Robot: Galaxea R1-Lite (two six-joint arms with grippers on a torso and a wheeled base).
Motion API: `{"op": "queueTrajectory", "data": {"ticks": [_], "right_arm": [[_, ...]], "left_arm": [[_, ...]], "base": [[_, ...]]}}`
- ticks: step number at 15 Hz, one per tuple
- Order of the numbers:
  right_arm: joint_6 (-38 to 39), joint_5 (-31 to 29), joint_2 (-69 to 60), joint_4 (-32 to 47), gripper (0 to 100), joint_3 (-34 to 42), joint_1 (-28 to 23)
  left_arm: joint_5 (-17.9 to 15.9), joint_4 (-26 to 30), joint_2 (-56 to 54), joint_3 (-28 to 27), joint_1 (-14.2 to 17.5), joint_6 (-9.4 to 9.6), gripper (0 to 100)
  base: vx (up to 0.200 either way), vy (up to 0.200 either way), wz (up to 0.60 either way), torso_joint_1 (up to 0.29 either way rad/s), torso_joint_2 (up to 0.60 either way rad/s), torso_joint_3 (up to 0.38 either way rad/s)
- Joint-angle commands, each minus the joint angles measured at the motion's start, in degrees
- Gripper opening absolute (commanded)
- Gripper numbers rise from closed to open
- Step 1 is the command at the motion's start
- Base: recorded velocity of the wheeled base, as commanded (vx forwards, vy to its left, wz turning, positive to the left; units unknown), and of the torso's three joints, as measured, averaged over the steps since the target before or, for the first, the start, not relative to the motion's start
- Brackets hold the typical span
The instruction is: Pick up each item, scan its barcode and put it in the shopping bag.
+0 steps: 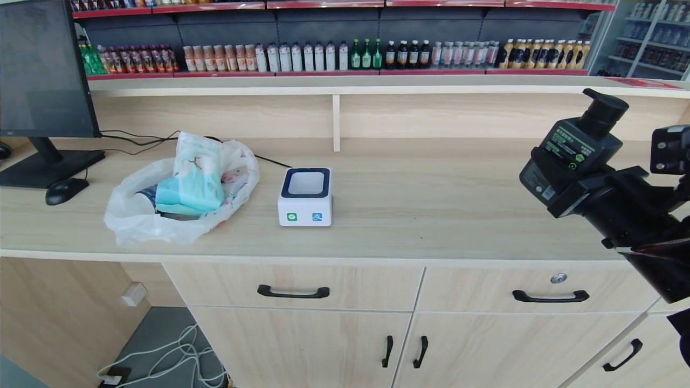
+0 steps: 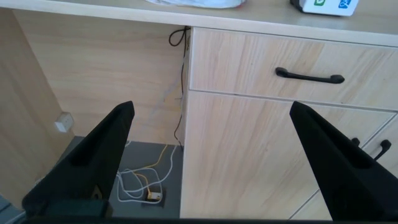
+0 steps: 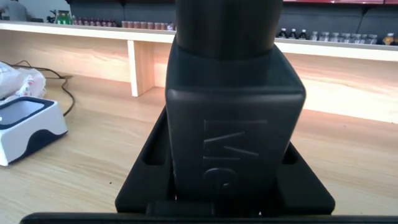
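At three o'clock, our right claw (image 1: 585, 195) clamps the pump bottle (image 1: 581, 144); we should carry its barcode (image 1: 544, 188) face-down over the scanner (image 1: 305, 196).

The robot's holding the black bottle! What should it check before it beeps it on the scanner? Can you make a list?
1. Bottle held in the right gripper, up off the counter: ok.
2. Barcode turned towards the scanner: cannot tell.
3. Scanner's top window uncovered: ok.
4. Counter between bottle and scanner bare: ok.
5. Bag lying open, with packs already inside: ok.
6. Left gripper out of the way, open, down by the cupboards: ok.
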Motion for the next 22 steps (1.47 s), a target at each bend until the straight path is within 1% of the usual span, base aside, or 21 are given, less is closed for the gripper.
{"op": "queueTrajectory", "data": {"ticks": [1,3,7,12,14,15,16,17,18,19,21,22], "right_arm": [[-0.08,0.02,0.52,-0.03,0,-0.27,0.00],[0.00,0.02,-0.18,-0.03,0,0.26,0.00],[0.00,0.02,-2.11,-0.03,0,1.31,-0.17],[0.00,0.02,-1.50,-0.03,0,0.35,-0.17],[-1.14,0.10,-1.67,-0.03,0,-2.11,-0.17],[-3.25,0.81,-0.80,-0.03,0,-4.66,0.18],[-5.80,2.83,1.23,-0.03,0,-8.18,0.71],[-8.00,6.52,4.30,0.05,0,-13.10,2.20],[-9.75,8.01,6.85,0.05,0,-16.18,2.20],[-12.39,9.77,9.14,0.05,0,-18.37,2.20],[-16.52,15.40,11.86,-0.03,0,-18.72,2.20],[-19.77,20.32,13.18,0.05,0,-19.16,2.20]], "left_arm": [[0.02,0.01,-0.02,0.00,0.01,-0.04,100],[0.02,-0.07,-0.02,-0.09,0.01,-0.39,100],[0.02,-0.07,-0.02,0.00,0.01,-0.39,100],[0.02,-0.07,-0.02,0.00,0.01,-0.31,100],[0.02,-0.07,-0.02,0.00,0.01,-0.39,100],[0.02,-0.07,-0.02,0.00,0.01,-0.39,100],[0.02,-0.07,-0.02,0.00,0.01,-0.31,100],[0.02,-0.07,-0.02,0.00,0.01,-0.22,100],[0.02,-0.07,-0.02,0.00,0.01,-0.13,100],[0.02,-0.07,-0.02,0.00,0.01,-0.13,100],[-0.06,-0.16,-0.02,0.00,0.01,-0.04,100],[0.02,-0.16,-0.02,0.00,0.01,-0.04,100]], "base": [[0.000,0.200,0.00,0.007,0.01,0.002],[0.000,0.200,0.00,0.000,0.01,0.007],[0.000,0.200,0.00,0.005,0.00,0.004],[0.000,0.200,0.00,0.002,0.01,0.004],[0.000,0.200,0.00,0.000,0.00,0.000],[0.000,0.200,0.00,-0.002,0.00,0.002],[0.000,0.200,0.00,0.002,0.00,0.002],[0.000,0.200,0.00,-0.002,0.00,0.002],[0.000,0.200,0.00,0.002,0.00,0.002],[0.000,0.000,0.00,0.000,0.00,0.000],[0.000,0.000,0.00,0.000,0.00,0.000],[0.000,0.000,0.00,0.000,0.00,0.000]]}}
